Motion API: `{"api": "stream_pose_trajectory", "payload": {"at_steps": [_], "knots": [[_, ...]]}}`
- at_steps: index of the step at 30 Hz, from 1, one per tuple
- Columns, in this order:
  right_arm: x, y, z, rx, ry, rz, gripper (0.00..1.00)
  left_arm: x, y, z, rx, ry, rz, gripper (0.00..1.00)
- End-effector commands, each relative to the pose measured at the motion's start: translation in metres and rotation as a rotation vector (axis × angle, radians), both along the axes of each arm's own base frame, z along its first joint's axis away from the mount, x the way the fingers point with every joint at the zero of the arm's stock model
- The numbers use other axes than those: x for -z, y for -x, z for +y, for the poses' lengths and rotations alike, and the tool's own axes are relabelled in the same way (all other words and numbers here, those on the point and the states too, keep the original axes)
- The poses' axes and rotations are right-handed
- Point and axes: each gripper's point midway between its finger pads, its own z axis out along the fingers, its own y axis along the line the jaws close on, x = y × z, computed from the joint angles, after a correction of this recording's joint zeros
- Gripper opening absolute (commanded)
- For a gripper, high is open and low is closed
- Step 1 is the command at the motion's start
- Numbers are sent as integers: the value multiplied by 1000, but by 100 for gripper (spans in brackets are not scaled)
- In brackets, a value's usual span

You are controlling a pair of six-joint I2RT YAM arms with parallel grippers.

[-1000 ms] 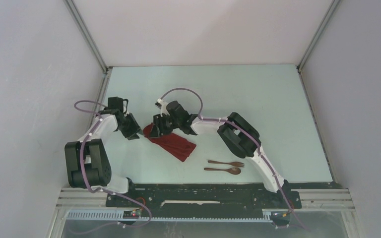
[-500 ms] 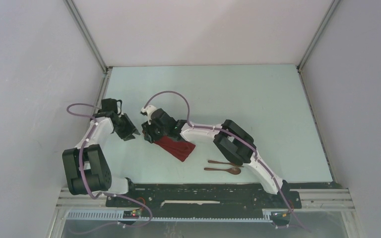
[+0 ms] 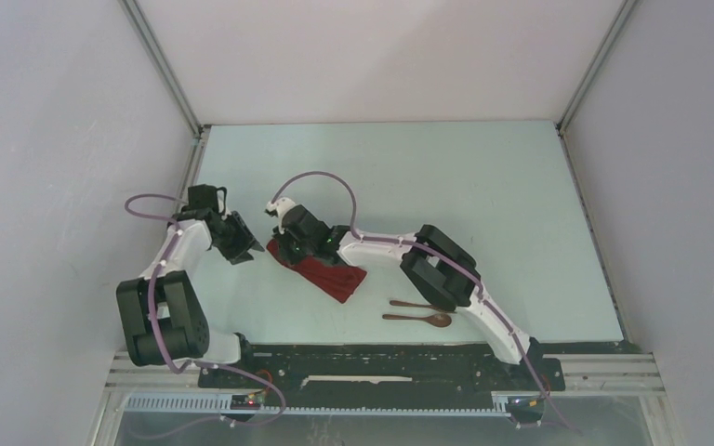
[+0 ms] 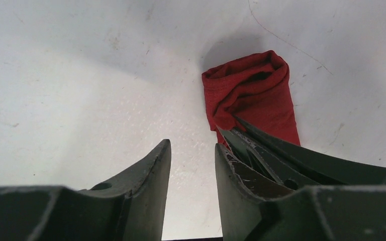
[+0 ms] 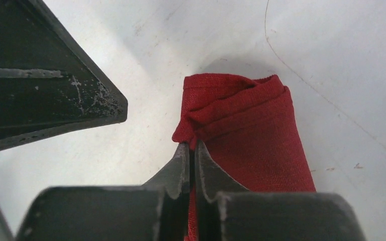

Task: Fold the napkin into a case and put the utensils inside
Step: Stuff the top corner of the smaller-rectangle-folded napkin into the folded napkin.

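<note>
The dark red napkin (image 3: 327,273) lies as a narrow folded strip, a case, slanting from upper left to lower right on the table. My right gripper (image 3: 284,251) is at its upper-left end; in the right wrist view the gripper (image 5: 191,146) is shut on the edge of the napkin (image 5: 254,135), red cloth showing between the jaws. My left gripper (image 3: 252,249) hovers just left of that end, open, with only bare table between its fingers (image 4: 151,170); the napkin (image 4: 254,93) lies ahead of it. The brown fork (image 3: 425,304) and spoon (image 3: 418,319) lie side by side, right of the strip.
The pale table (image 3: 483,195) is walled by grey panels on the left, back and right. The right arm's elbow (image 3: 435,263) hangs just above the utensils. The black base rail (image 3: 381,367) runs along the near edge.
The right gripper moved left and down to the strip's upper-left end and closed on its edge. The left gripper drew back slightly left and stays open.
</note>
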Motion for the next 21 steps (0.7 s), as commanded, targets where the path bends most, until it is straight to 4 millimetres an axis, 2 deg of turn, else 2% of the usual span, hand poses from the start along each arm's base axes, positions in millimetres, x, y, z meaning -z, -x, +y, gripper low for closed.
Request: {"api": "stream_pose_trajectory", "payload": {"at_steps": [1, 4, 8, 13, 21], "knots": [[-57, -6, -1, 53, -170, 103, 0, -5, -7, -12, 64, 26, -22, 45], [-60, -14, -9, 126, -222, 196, 0, -8, -14, -25, 129, -6, -8, 43], [-59, -24, -17, 212, -277, 286, 0, -1, -22, -34, 162, -58, 30, 28], [-60, -29, -16, 254, -301, 322, 0, 0, -30, -41, 226, -171, 65, 29], [-67, -31, -15, 269, -315, 315, 0, 14, -36, -52, 316, -261, 164, 27]]}}
